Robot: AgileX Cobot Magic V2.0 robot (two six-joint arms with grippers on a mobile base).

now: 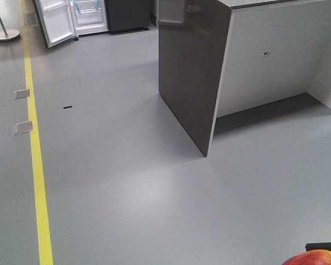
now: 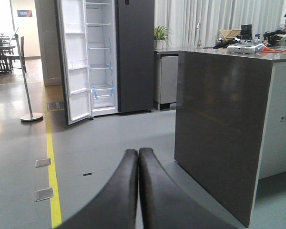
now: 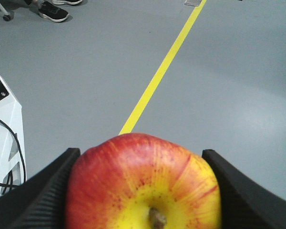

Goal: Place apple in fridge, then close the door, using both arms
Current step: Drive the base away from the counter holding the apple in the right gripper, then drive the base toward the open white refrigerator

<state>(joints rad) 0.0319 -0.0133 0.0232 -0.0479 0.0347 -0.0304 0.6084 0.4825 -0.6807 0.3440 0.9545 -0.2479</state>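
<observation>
A red apple with a yellow stem end [image 3: 143, 186] fills the bottom of the right wrist view, and my right gripper [image 3: 142, 160] is shut on it, one black finger pressed to each side. Its red top [image 1: 314, 258] peeks in at the bottom right of the front view. My left gripper [image 2: 137, 152] is shut on nothing, fingertips touching, held well above the floor. The dark grey fridge [image 2: 133, 55] stands far ahead with its white-lined door [image 2: 72, 62] swung open to the left, shelves with blue tape showing. In the front view the fridge [image 1: 88, 14] sits at the top left.
A dark grey counter block with a white inner side [image 1: 196, 72] stands ahead on the right, close by [image 2: 219, 129]. A yellow floor line [image 1: 36, 149] runs along the left. A post on a round base [image 2: 31, 116] stands left of the fridge. White equipment [image 3: 5, 138] is beside my right arm.
</observation>
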